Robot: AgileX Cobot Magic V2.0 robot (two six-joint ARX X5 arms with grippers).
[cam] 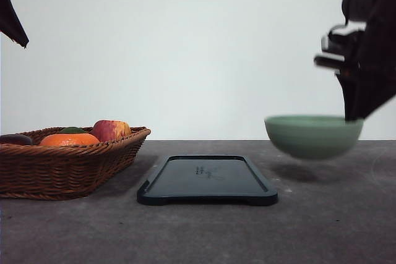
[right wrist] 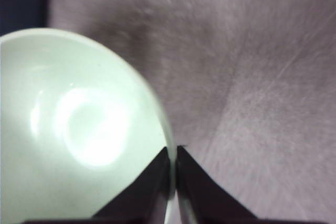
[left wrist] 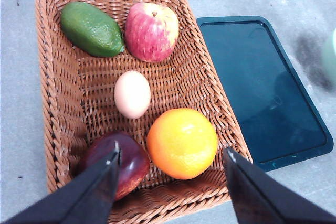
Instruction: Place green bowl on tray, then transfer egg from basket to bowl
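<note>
Although the front view blurs the green bowl (cam: 313,135) and cuts the right arm off at the frame edge, the bowl hangs clear above the table (cam: 334,227), its shadow beneath, right of the tray (cam: 207,180). The right gripper (right wrist: 172,182) pinches the bowl's rim between nearly closed fingers. The left gripper (left wrist: 170,169) hangs spread wide above the basket (left wrist: 58,77), holding nothing; the egg (left wrist: 132,94) lies at the basket's middle, between apple (left wrist: 151,31) and orange (left wrist: 182,142).

- The tray (cam: 207,180) carries a faint print in its middle, too small and dim to read.
- No other word, number, label or brand can be read anywhere.
</note>
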